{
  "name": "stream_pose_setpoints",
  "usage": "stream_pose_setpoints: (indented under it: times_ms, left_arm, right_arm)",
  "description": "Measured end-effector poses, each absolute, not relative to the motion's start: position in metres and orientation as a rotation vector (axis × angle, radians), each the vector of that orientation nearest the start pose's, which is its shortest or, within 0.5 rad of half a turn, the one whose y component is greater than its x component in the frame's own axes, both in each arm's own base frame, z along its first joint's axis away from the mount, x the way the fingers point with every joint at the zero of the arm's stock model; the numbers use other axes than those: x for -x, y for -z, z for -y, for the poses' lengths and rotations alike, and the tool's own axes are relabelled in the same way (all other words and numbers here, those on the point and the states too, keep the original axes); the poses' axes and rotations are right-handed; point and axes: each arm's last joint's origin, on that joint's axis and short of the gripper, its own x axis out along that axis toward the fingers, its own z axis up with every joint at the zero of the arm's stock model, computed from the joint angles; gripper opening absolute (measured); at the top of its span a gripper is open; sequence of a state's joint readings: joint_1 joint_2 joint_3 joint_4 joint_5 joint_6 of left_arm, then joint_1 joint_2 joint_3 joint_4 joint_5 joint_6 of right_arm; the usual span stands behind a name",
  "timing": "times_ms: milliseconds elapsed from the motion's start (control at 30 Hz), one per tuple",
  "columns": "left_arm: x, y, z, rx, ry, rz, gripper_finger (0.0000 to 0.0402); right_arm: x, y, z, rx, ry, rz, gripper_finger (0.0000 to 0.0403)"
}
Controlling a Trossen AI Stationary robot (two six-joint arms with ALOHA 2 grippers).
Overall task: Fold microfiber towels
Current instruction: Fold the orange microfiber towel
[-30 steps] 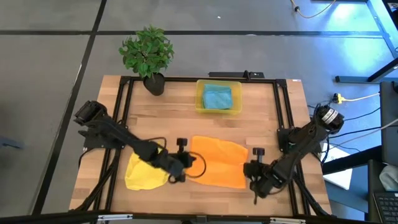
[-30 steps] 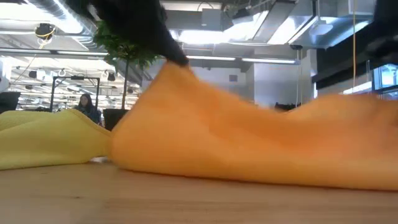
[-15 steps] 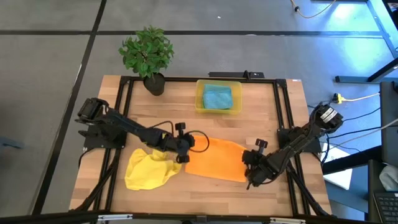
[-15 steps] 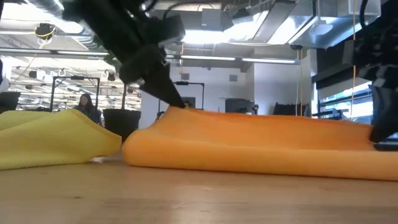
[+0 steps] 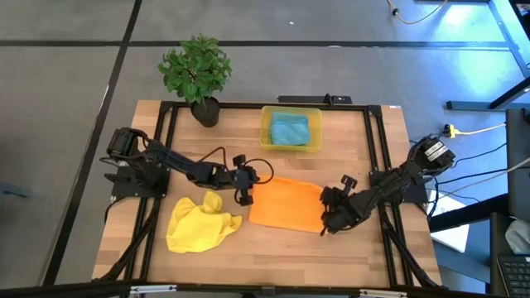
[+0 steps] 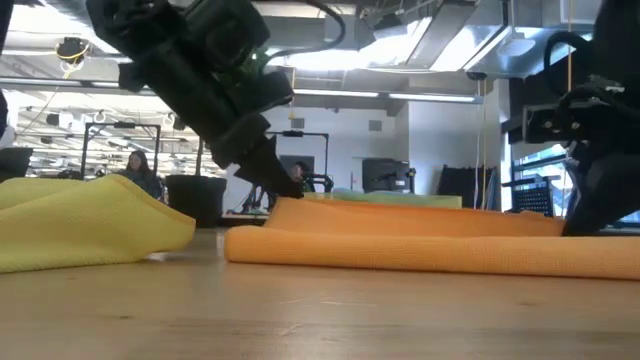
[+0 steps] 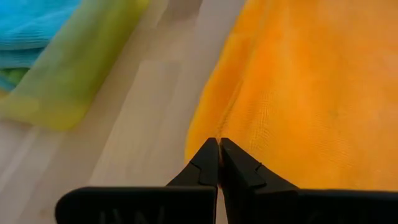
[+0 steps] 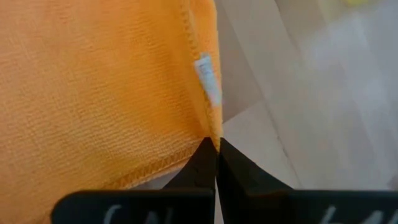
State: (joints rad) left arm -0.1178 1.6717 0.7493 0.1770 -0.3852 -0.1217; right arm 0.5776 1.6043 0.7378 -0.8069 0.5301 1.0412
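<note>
The left gripper has its dark fingers pressed together on the left far corner of the orange towel, the tips pinching a ridge of cloth in the left wrist view. The right gripper is likewise closed, nipping the towel's right edge just below a small white label, where a stitched hem runs along the border.

The orange towel lies folded near the middle of the wooden table, a flat, roughly rectangular pad with a fine looped weave; from the low view it shows as two stacked layers with a rounded fold at the near side. Just beside it, to the left, the yellow towel sits crumpled in a soft heap.

At the table's far edge stands a translucent yellow bin, holding a folded teal-blue towel. A potted plant stands at the far left corner.
</note>
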Motion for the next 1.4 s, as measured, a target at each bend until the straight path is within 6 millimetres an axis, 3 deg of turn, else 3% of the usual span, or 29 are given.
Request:
stream_pose_setpoints:
  times_ms: [200, 400, 667, 1033, 1400]
  left_arm:
    - [-0.308, -0.139, 0.017, -0.024, -0.331, -0.696, 0.0005]
    - [-0.308, -0.139, 0.016, -0.032, -0.353, -0.695, 0.0061]
    - [-0.308, -0.141, 0.015, -0.044, -0.385, -0.688, 0.0112]
    - [-0.303, -0.189, 0.039, -0.030, -0.334, -0.519, 0.0111]
    - [-0.278, -0.227, 0.085, -0.005, -0.229, -0.365, 0.0110]
  right_arm:
    - [-0.192, -0.118, -0.106, -0.021, 0.644, -1.200, 0.0007]
    - [-0.191, -0.116, -0.105, -0.025, 0.651, -1.183, 0.0016]
    - [-0.189, -0.116, -0.104, 0.044, 0.632, -1.210, 0.0084]
    - [-0.194, -0.132, -0.113, 0.004, 0.644, -1.264, 0.0203]
    - [-0.197, -0.158, -0.127, 0.073, 0.642, -1.270, 0.0219]
